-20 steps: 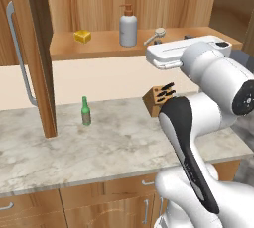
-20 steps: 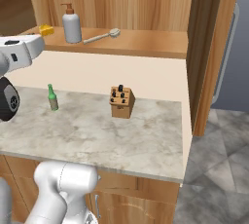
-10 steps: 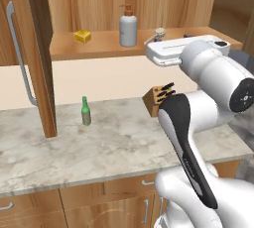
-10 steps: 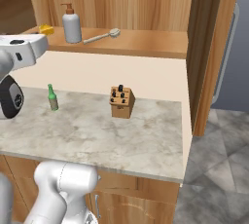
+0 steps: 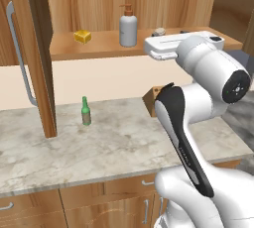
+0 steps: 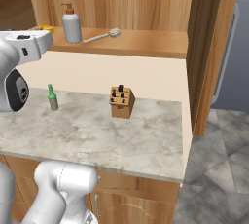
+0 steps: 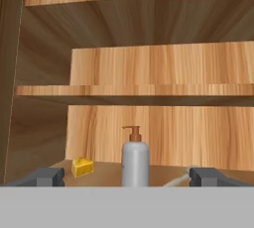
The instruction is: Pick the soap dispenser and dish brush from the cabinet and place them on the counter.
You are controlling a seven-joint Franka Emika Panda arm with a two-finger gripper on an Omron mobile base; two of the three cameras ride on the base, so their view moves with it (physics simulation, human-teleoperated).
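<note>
The soap dispenser stands upright on the bottom shelf of the open cabinet, straight ahead of the gripper, whose 2 jaws are spread wide on either side of it and hold nothing. On the same shelf a yellow sponge lies well to the bottle's left, and the dish brush lies flat just to its right, its round head pointing away from the bottle. Below, on the counter, a slim green bottle and a wooden knife block stand apart from each other.
</note>
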